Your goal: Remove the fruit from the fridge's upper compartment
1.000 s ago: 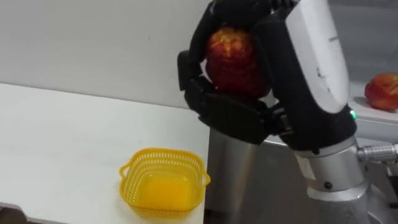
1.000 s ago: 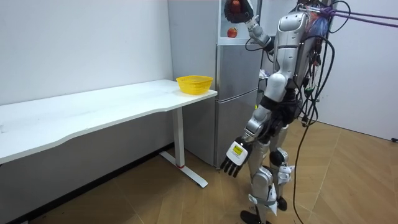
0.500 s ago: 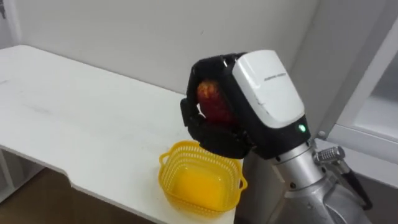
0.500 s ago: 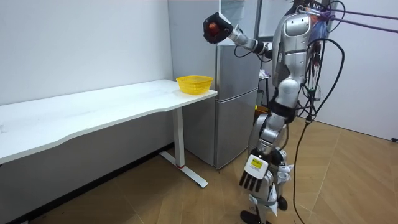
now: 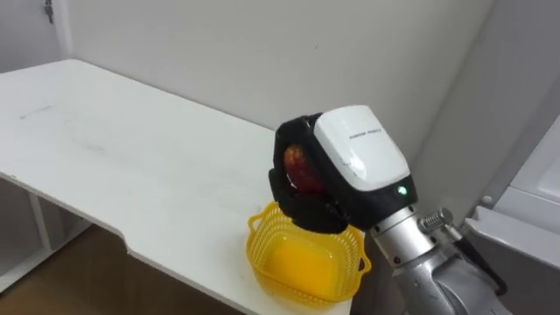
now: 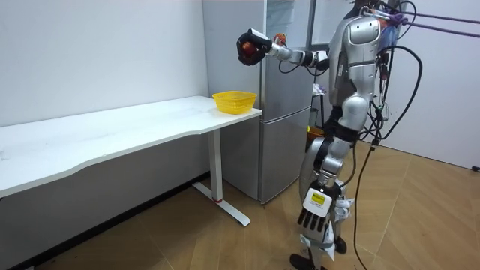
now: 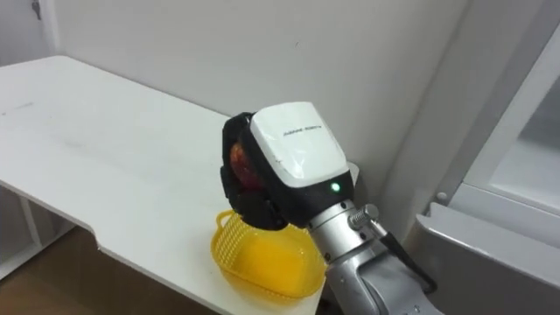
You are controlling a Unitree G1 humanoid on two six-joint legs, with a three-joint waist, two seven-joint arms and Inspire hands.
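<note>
A red fruit [image 5: 298, 167] sits in my right hand [image 5: 357, 163], whose fingers curl round it. The hand hovers well above a yellow plastic basket [image 5: 304, 272] that stands at the near corner of the white table [image 5: 114, 166]. In the room view my right arm reaches out to the room view's left, with the hand [image 6: 252, 43] and fruit [image 6: 244, 50] well above the basket [image 6: 234, 100]. The left hand [image 6: 314, 218] hangs low beside my leg, fingers straight. I stand in front of the grey fridge [image 6: 289, 112].
The fridge's upper door [image 6: 291, 19] stands open behind my arm. A pale wall [image 5: 262, 52] runs behind the table. The table stretches far to the left with bare top. Wooden floor [image 6: 225, 244] lies below.
My right hand has carried the fruit away from the fridge, leftward and down, to above the basket. The head camera has turned toward the table. The left hand has swung back beside my leg.
</note>
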